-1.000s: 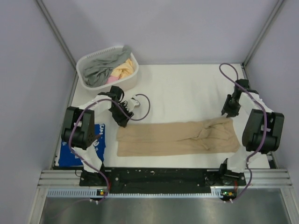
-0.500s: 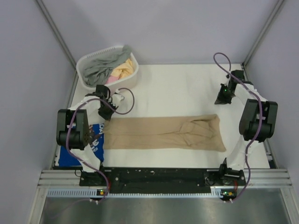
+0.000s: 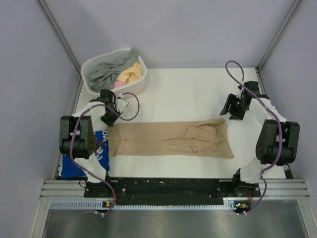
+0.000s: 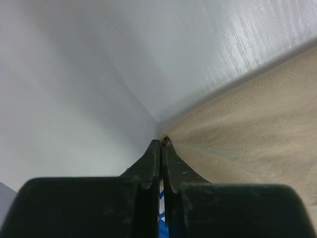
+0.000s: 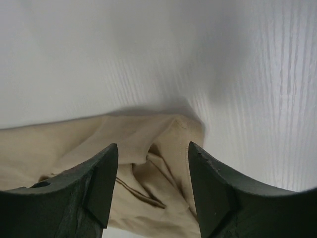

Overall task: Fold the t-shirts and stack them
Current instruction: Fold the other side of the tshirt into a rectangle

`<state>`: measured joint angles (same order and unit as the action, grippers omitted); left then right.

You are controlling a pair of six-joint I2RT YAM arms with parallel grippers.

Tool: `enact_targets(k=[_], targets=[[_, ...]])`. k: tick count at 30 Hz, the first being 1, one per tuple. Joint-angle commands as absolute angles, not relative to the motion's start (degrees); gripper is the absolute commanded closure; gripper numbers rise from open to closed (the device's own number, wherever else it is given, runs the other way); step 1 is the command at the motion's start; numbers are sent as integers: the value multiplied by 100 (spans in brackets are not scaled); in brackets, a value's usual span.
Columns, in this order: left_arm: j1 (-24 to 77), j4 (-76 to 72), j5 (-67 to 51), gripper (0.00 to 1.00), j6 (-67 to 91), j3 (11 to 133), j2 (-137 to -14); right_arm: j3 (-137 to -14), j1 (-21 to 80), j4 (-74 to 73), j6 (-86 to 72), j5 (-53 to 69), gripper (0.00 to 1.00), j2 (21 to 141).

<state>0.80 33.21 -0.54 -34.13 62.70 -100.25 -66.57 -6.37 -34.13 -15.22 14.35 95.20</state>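
The tan t-shirt (image 3: 168, 140) lies folded into a long strip across the middle of the table. My left gripper (image 3: 107, 120) is shut on its far left corner; the left wrist view shows the tan cloth (image 4: 257, 124) pinched at the fingertips (image 4: 157, 148). My right gripper (image 3: 229, 111) is open and empty just above the shirt's bunched far right corner (image 5: 143, 134), one finger on each side of it. The royal blue t-shirt (image 3: 74, 168) lies at the near left, partly under my left arm; a sliver of it shows between the left fingers (image 4: 162, 218).
A white slotted basket (image 3: 94, 89) with grey and yellow cloth stands at the back left, just beyond my left gripper. The white table top (image 3: 188, 94) runs to the walls on both sides. A black rail (image 3: 168, 186) lines the near edge.
The tan shirt has been dragged to the left by my left gripper. My right gripper lifted away from the shirt's right end, then came back over its far right corner, open.
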Motion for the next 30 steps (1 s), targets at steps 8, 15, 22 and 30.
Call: enact_targets(k=[8, 15, 22, 30], targets=[[44, 3261, -228, 100, -3331, 6486, -9782, -6397, -246, -2716, -1943, 2172, 47, 9728], [44, 3103, -62, 100, -3322, 6583, -9852, -7338, -246, -2514, -1793, 1794, 100, 10371], [35, 2760, 580, 100, -3270, 6575, -9993, -7813, -290, -2558, -1662, 1406, 99, 10933], [35, 2918, 150, 55, -3366, 6706, -9792, -7849, -290, -3014, -1266, 890, 55, 10566]])
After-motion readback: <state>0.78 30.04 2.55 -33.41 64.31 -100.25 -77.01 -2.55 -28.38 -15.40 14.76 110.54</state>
